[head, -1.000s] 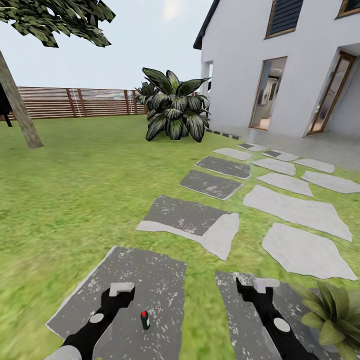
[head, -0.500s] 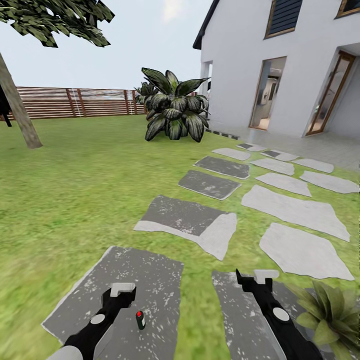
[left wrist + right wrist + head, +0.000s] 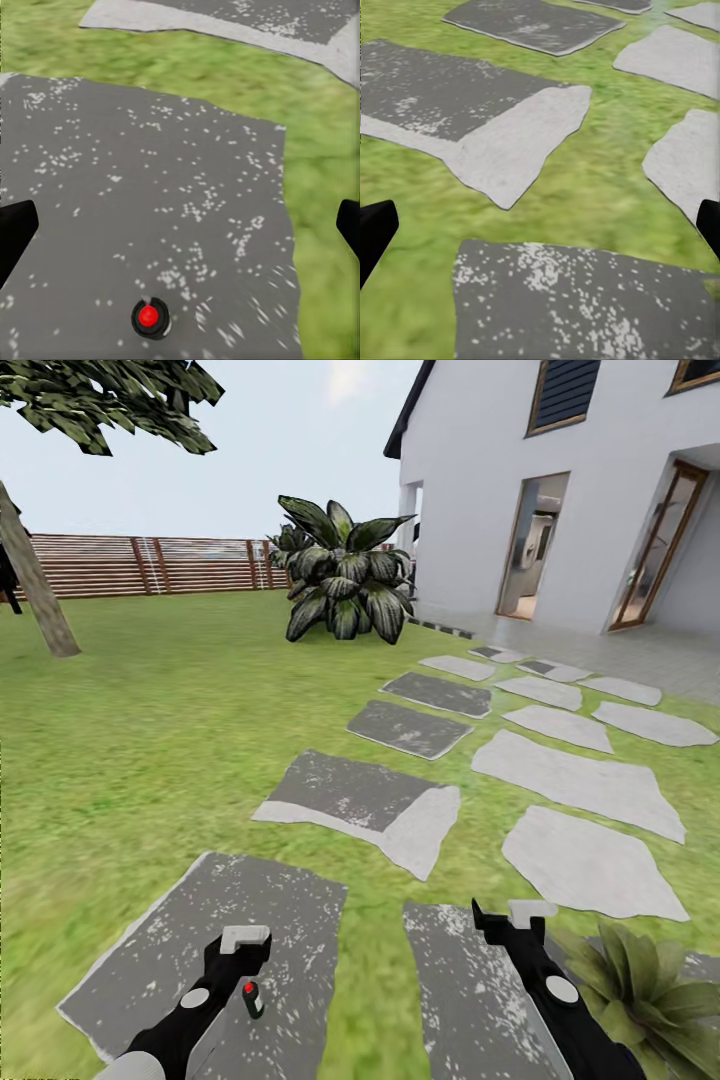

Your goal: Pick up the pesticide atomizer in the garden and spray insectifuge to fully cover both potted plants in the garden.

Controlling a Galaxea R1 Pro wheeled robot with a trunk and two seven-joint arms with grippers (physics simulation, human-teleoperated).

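The pesticide atomizer (image 3: 252,998), a small dark-green bottle with a red spot on its top, stands upright on a dark grey paving stone (image 3: 170,950). It stands just right of my left gripper (image 3: 245,940). From the left wrist I look down on the atomizer (image 3: 150,318), which is nearer than the open fingertips and between their lines. My right gripper (image 3: 510,916) hangs open over another paving stone (image 3: 460,980), nothing between its fingers. One potted plant (image 3: 640,988), a low rosette of olive-green leaves, sits right of the right arm; its pot is hidden.
Green lawn (image 3: 150,740) surrounds a path of grey stones (image 3: 575,775) leading to a white house (image 3: 560,490). A big dark bush (image 3: 345,582) stands ahead, a tree trunk (image 3: 35,595) far left, and a brown slat fence (image 3: 150,565) closes the back.
The whole view has shifted, so the stones and plant slide left in the picture. The atomizer now shows closer to my left gripper. Both arms keep their pose.
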